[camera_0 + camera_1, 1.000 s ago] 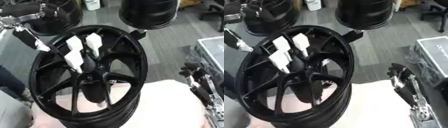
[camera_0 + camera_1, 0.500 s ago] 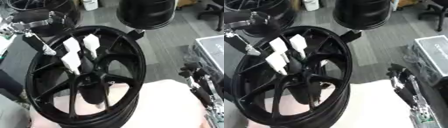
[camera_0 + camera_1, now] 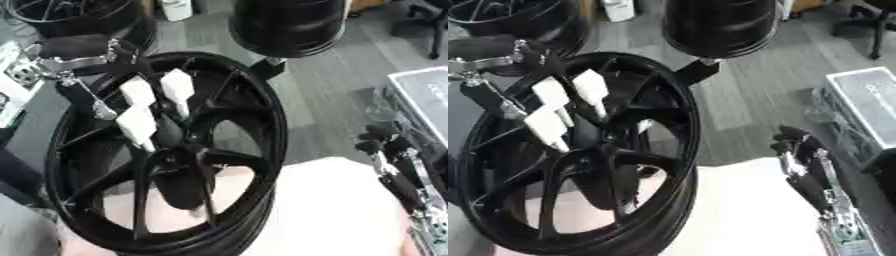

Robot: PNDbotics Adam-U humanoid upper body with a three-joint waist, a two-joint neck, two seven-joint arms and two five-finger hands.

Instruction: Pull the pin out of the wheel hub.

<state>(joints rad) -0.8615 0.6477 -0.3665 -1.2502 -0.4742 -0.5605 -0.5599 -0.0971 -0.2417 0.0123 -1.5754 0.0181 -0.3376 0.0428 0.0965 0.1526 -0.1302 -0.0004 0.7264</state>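
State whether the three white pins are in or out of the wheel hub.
In. All three white pins stand with their thin ends at the wheel hub; the left hand is beside them, not visibly gripping.

left hand [image 3: 83,90] moved in over wheel hub [image 3: 166,155] rim, nearer pins [image 3: 140,107]

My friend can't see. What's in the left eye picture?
A big black wheel stands on a table, with three white pins sticking out near its hub. The robot's left hand reaches in at the wheel's upper left rim; its right hand waits at the right edge.
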